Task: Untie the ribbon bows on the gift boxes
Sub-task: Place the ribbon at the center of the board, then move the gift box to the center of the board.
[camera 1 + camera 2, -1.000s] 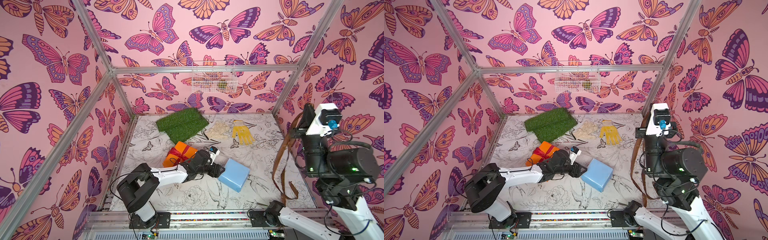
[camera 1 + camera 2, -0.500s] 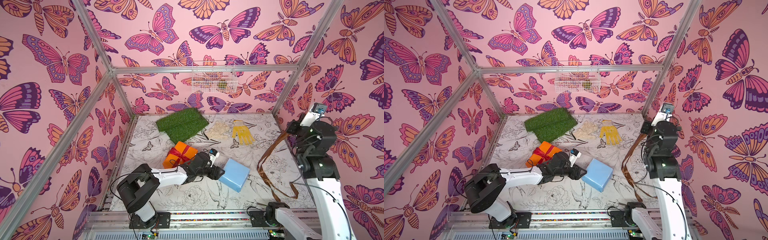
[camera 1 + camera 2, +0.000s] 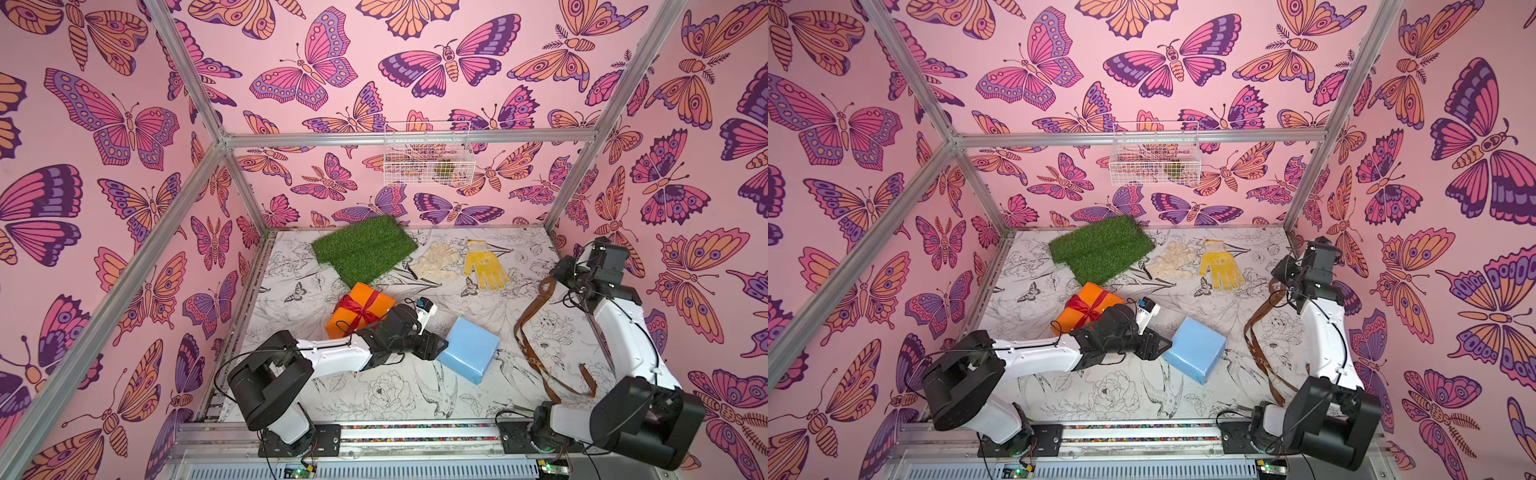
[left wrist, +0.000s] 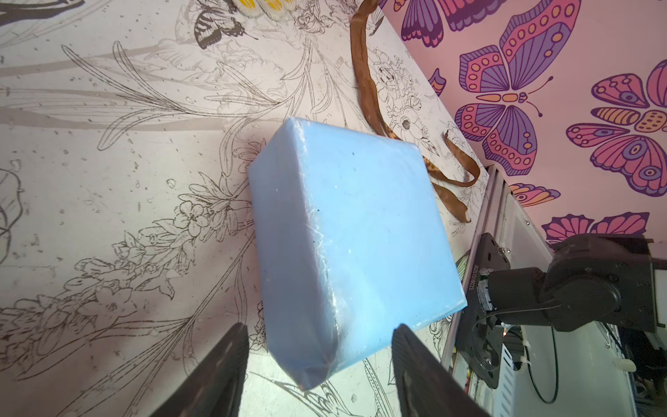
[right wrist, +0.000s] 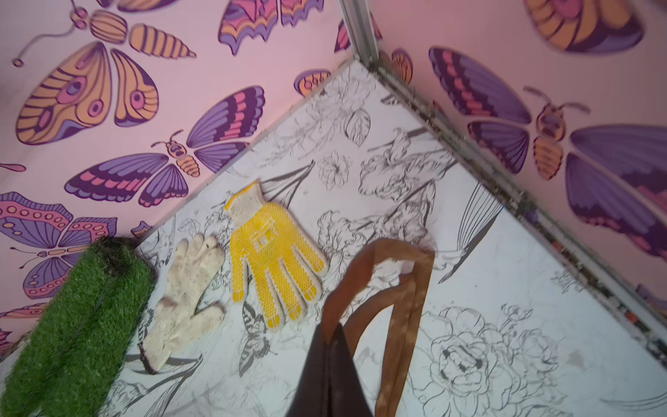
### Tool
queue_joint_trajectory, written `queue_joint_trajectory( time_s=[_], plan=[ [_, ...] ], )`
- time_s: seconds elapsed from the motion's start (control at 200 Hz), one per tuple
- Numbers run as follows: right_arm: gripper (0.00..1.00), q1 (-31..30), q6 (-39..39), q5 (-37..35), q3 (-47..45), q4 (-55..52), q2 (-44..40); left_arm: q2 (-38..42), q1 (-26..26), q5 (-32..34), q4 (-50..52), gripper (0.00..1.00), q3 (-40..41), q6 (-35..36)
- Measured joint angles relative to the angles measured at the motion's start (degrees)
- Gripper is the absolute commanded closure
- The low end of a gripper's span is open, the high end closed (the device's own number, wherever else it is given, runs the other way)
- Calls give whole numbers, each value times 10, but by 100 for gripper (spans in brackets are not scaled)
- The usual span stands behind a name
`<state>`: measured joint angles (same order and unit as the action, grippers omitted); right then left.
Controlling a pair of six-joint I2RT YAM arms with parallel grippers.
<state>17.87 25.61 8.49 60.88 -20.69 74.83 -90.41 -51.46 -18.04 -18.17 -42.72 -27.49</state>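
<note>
Brown ribbon (image 3: 528, 316) hangs pinched in closed right gripper (image 5: 331, 330), clear of light blue box (image 3: 469, 349); left gripper (image 4: 317, 335) wide at its corner. Red bow (image 3: 360, 309) on orange box (image 3: 337, 328) still tied: next, grip a tail.

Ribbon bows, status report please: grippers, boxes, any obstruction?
Right gripper shut on loose brown satin ribbon; light blue paper-wrapped box bare. Left gripper open, astride its corner. Shiny red ribbon bow tied on orange box. Nothing blocking.

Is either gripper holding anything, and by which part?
The right gripper is shut on the brown ribbon, pinched partway along. The left gripper is open around a corner of the light blue box, holding nothing.
</note>
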Motion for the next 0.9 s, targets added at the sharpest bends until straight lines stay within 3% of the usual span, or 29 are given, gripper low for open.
queue_joint_trajectory(
  time_s=[0.225,0.285,0.365,0.701,0.786,0.901],
  plan=[
    [100,0,14,15,2,-49,82,0,0,0,2,34,-1,0],
    [82,0,17,27,5,-61,105,0,0,2,9,34,-4,0],
    [70,0,20,40,12,-77,127,0,0,6,25,34,-12,2],
    [44,-10,11,28,35,-125,125,33,0,42,117,34,-50,15],
    [28,-52,8,17,51,-139,96,41,0,46,146,33,-62,17],
    [25,-150,7,26,59,-148,35,44,0,42,185,32,-85,23]
  ],
)
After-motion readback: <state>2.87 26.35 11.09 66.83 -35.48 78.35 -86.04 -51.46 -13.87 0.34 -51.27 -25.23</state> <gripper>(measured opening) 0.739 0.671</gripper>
